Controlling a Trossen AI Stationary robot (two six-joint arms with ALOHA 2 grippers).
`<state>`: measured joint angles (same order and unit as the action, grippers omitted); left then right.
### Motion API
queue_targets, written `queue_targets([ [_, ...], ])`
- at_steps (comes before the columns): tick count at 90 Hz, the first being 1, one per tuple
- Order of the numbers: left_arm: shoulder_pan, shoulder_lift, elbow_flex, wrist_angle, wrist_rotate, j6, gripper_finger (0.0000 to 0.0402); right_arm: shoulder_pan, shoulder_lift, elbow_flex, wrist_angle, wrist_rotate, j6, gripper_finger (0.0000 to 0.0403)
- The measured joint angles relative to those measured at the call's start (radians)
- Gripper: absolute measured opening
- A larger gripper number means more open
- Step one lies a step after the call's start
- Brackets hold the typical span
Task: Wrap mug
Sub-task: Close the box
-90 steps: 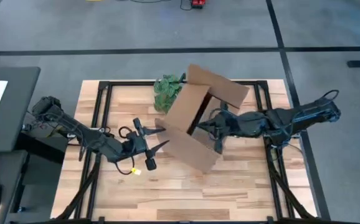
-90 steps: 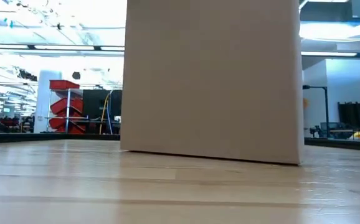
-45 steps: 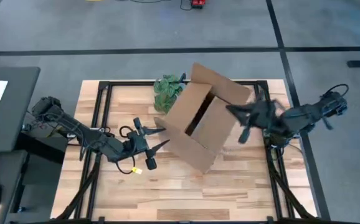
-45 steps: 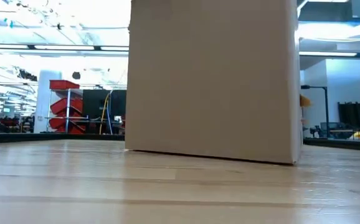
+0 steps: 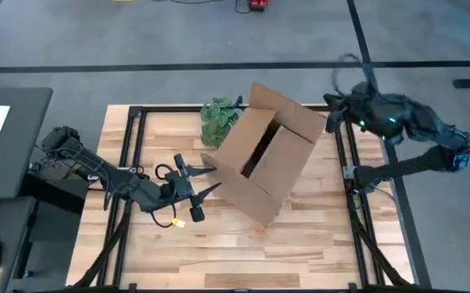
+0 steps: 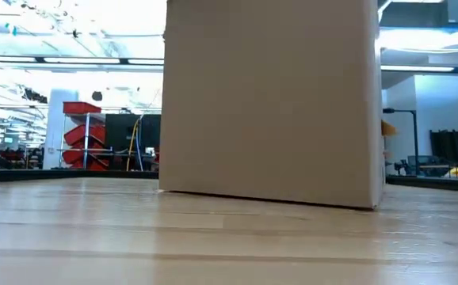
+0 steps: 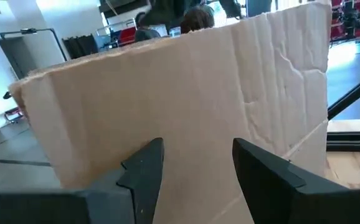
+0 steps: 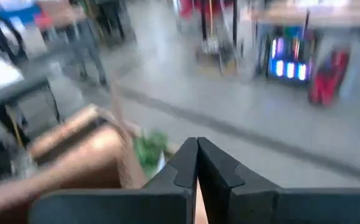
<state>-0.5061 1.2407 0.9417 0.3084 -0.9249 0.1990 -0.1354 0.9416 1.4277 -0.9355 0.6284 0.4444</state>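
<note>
My left gripper (image 5: 205, 180) is spread, just beside the open cardboard box (image 5: 261, 159) mid-table, holding nothing. My right gripper (image 5: 332, 103) is pressed together, empty, up past the table's far right corner. Mug not visible anywhere, maybe inside box, can't tell. Wrap status unclear; green leafy bunch (image 5: 217, 118) behind box.

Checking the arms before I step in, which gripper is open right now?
The left gripper, beside the cardboard box, fingers spread. The right gripper, raised off the table's far right corner, is shut.

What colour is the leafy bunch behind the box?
Green. The leafy bunch shows best in the high view, touching the cardboard box's far-left side.
</note>
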Motion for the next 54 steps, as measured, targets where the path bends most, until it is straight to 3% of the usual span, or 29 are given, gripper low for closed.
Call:
queue_targets([
  [11, 0.014, 0.0, 0.0, 0.023, 0.0, 0.023, 0.0173, -0.093, 0.042, -0.013, -0.016, -0.25, -0.006, 0.0],
  [22, 0.044, 0.0, 0.0, 0.008, 0.0, 0.025, 0.0173, -0.071, 0.087, -0.014, 0.049, -0.383, -0.033, 0.0],
  [54, 0.104, -0.002, 0.0, -0.038, 0.027, 0.001, 0.0173, 0.074, 0.214, -0.011, 0.061, -0.403, -0.029, 0.0],
])
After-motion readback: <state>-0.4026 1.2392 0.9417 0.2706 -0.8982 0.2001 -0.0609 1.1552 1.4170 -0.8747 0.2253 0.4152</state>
